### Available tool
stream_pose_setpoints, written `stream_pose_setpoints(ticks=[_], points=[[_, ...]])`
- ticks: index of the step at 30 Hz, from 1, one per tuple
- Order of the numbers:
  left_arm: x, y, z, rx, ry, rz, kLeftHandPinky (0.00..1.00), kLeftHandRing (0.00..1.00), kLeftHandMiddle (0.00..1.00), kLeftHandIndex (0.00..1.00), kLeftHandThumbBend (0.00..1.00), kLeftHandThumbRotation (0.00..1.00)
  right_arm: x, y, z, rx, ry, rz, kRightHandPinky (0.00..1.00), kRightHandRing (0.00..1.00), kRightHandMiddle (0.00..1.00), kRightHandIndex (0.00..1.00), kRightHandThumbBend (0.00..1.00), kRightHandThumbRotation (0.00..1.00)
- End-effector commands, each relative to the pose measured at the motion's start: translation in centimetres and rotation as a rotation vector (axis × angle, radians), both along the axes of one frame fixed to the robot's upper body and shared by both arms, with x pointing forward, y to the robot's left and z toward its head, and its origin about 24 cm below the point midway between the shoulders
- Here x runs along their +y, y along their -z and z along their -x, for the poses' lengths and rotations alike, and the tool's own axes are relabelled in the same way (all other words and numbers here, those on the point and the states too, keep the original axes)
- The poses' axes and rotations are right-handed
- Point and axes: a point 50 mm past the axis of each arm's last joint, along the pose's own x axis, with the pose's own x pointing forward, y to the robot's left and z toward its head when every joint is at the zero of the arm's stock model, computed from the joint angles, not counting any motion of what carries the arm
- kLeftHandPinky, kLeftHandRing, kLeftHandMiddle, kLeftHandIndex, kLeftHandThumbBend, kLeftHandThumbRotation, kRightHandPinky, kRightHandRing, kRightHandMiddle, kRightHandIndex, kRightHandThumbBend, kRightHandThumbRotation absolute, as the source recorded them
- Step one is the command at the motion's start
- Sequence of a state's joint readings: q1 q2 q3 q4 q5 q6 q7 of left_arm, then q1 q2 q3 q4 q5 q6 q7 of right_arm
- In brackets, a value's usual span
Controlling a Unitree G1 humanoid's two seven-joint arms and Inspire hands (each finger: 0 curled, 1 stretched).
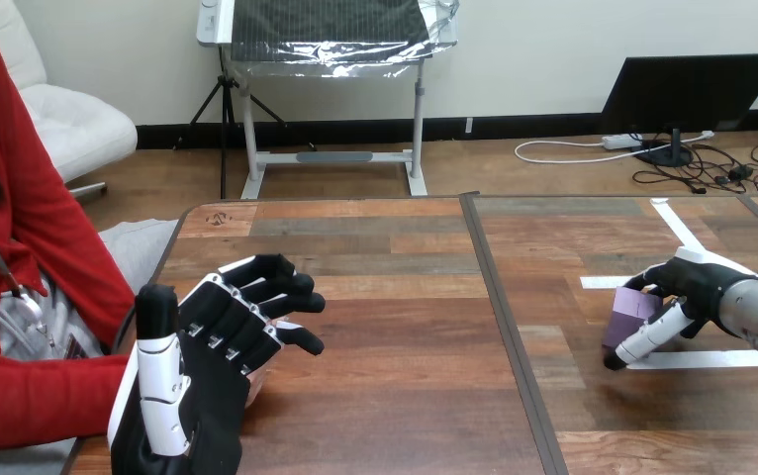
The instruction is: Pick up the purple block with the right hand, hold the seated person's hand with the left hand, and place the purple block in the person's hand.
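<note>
**Clamping the purple block (635,305) at right, reaching toward the person at left**

Curled round the block with the right hand (697,285), low over the bench (405,297) beside the white tape (702,359), well apart from the person; probably gripped for carrying across. At the bench's left edge, keeping the left hand (207,381) half open, fingers partly curled, over the person's hand (254,388); touching or not, cannot tell. No hold there yet.
</note>
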State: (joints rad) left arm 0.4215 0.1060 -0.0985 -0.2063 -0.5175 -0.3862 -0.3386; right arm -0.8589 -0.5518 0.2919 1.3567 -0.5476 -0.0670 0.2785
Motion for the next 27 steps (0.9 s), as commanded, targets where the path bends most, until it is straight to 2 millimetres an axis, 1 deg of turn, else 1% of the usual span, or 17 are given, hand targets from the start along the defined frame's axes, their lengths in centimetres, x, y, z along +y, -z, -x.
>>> stream_pose_setpoints(ticks=[1, 9, 18, 27], points=[[-0.26, -1.83, -0.65, -0.096, -0.019, 0.023, 0.44, 0.61, 0.62, 0.6, 0.68, 1.0, 0.04, -2.37, -1.3, -0.082, -0.006, 0.018, 0.73, 0.81, 0.85, 0.85, 0.93, 0.11], [-0.28, -1.84, -0.64, -0.099, -0.022, 0.018, 0.43, 0.61, 0.62, 0.59, 0.68, 1.0, 0.16, -2.3, -1.29, -0.077, -0.013, 0.004, 0.71, 0.79, 0.83, 0.84, 0.91, 0.07], [-0.29, -1.88, -0.65, -0.102, -0.02, 0.02, 0.43, 0.62, 0.62, 0.58, 0.68, 0.99, 0.26, -2.11, -1.23, -0.071, -0.025, 0.011, 0.69, 0.76, 0.81, 0.82, 0.87, 0.05], [-0.32, -1.93, -0.65, -0.106, -0.025, 0.016, 0.43, 0.62, 0.62, 0.57, 0.68, 1.0, 0.39, -1.9, -1.19, -0.068, -0.037, 0.033, 0.67, 0.73, 0.78, 0.79, 0.83, 0.05]])
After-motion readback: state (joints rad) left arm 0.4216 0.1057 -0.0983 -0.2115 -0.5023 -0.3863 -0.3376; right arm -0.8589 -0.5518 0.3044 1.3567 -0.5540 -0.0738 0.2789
